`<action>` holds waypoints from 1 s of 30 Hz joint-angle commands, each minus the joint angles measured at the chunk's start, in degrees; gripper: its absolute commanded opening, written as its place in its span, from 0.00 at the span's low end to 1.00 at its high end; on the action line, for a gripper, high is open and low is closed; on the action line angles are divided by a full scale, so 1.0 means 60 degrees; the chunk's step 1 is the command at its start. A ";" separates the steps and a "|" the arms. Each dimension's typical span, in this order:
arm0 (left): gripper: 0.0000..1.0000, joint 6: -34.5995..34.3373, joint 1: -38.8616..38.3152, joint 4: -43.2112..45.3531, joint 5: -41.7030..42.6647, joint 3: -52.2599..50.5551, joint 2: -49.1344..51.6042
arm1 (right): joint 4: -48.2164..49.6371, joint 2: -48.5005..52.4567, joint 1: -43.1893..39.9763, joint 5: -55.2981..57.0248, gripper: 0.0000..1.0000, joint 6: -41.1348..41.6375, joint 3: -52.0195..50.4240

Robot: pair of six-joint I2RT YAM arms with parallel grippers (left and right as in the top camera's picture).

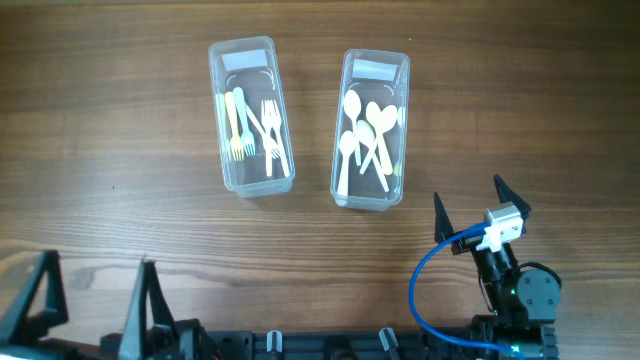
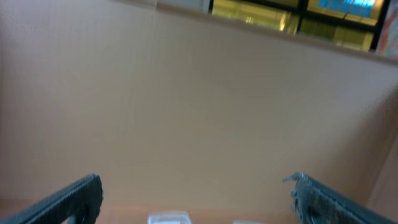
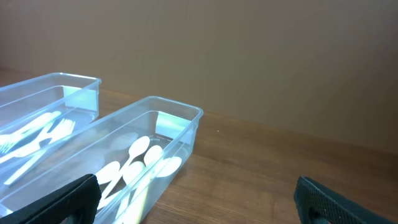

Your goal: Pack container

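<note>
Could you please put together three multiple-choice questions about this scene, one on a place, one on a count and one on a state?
1. Where do the white plastic spoons lie?
A. In the clear rectangular plastic container nearer the right arm.
B. Loose beside the containers.
C. Stacked on a plate.

2. How many clear containers stand on the wooden table?
A. One.
B. Two.
C. Three.

3. What is the state of the right gripper?
A. Jaws open, holding nothing.
B. Shut on a spoon.
C. Shut on a fork.

Answers: 1 A, the overhead view shows them inside it; 2 B, the other clear container holds plastic forks; 3 A, the right wrist view shows the jaws wide apart, nothing between.
</note>
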 commanded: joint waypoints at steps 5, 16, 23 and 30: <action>1.00 0.0146 -0.0058 -0.1665 0.0051 -0.1945 -0.0663 | 0.0044 -0.0117 0.0076 -0.0149 1.00 -0.0087 -0.0018; 1.00 0.0084 -0.0098 0.2164 0.0124 -0.7329 -0.2051 | 0.0044 -0.0117 0.0076 -0.0146 1.00 -0.0087 -0.0018; 1.00 0.0124 -0.0095 0.4105 0.0080 -0.8827 -0.2047 | 0.0044 -0.0117 0.0076 -0.0146 1.00 -0.0084 -0.0018; 1.00 0.0113 -0.0109 0.4677 0.0087 -1.0123 -0.2047 | 0.0044 -0.0117 0.0076 -0.0146 1.00 -0.0087 -0.0018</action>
